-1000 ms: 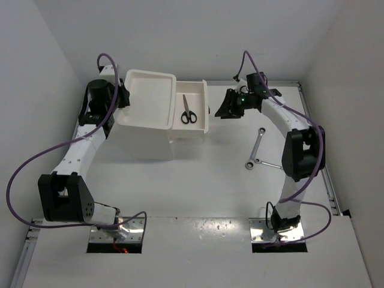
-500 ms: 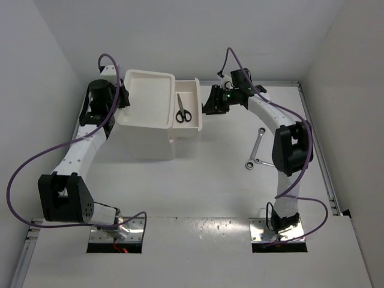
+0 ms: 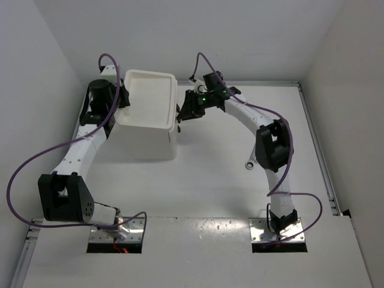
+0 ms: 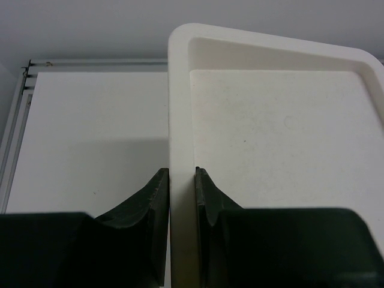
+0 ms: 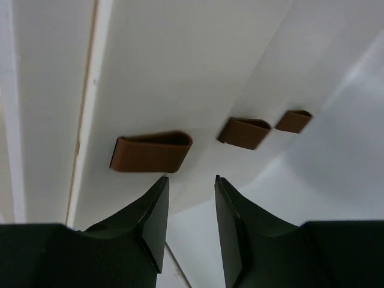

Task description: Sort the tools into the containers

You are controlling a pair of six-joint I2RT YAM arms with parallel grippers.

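Smooth white plastic box (image 3: 147, 141), curved brown handles (image 5: 151, 152)

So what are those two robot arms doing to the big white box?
They are holding it steady and pushing a drawer shut. The left arm has its jaws shut on the rim of the shallow white top tray of the tall white plastic box. The right arm is at the drawer side, its jaws open and empty just below the nearest small brown handle. The drawers look pushed in. One slim silver wrench peeks out behind the right arm, not yet put away.
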